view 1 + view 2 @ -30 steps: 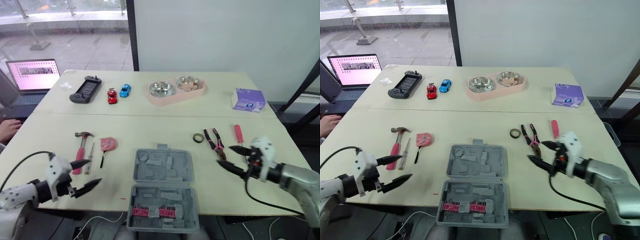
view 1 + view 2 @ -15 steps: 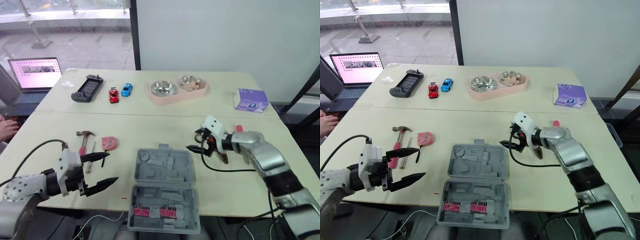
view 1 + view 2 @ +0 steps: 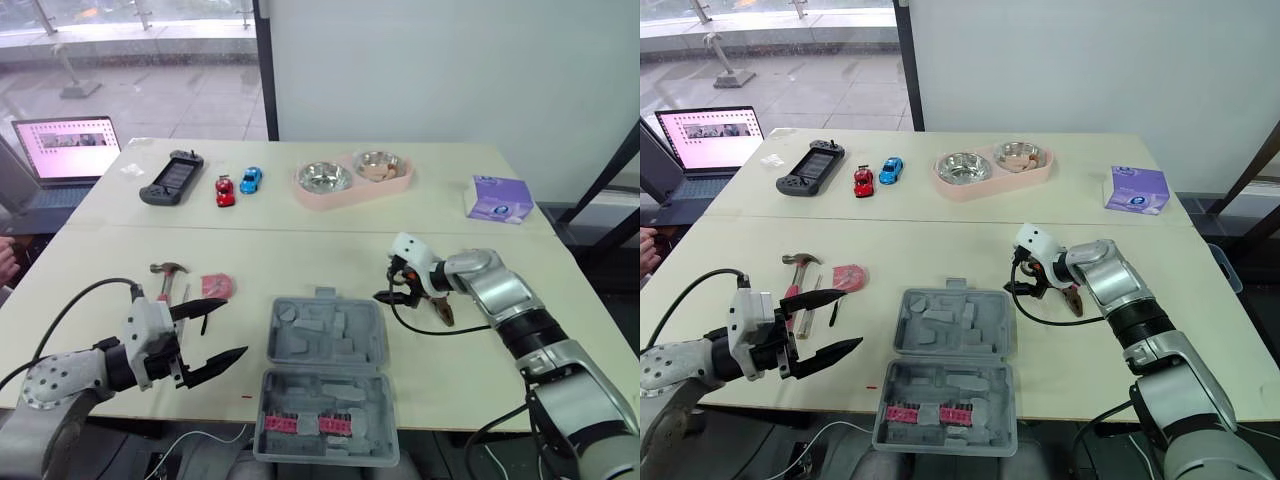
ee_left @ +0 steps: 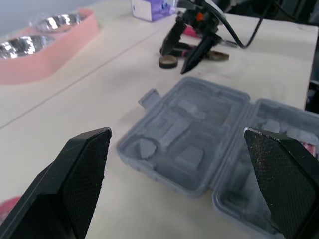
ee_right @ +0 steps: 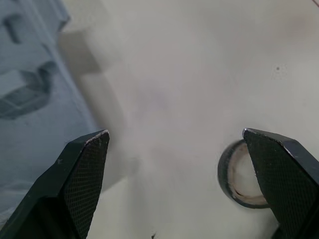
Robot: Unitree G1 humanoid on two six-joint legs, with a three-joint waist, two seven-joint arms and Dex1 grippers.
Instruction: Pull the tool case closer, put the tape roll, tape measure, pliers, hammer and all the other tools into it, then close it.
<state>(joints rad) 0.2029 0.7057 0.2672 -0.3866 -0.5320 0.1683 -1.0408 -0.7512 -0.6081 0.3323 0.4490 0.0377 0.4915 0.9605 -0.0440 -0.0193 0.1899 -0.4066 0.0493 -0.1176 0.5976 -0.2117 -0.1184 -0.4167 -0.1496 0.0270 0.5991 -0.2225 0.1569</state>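
From the head camera, the grey moulded-plastic case point(image 3: 327, 375) lies open and flat on the pale surface point(image 3: 300, 255). Left of the case, the left end effector point(image 3: 232, 328) hovers on a low forearm, its pointed black fingers spread wide and empty. By the case's far right corner, the right end effector point(image 3: 388, 283) tilts downward on a bent arm.

The left wrist camera shows a dark tape roll point(image 4: 168, 60) lying flat beyond the case.

In the right wrist camera, the ribbed fingers point(image 5: 82, 179) stand wide apart and hold nothing. The roll lies beside one finger, apart from the case.
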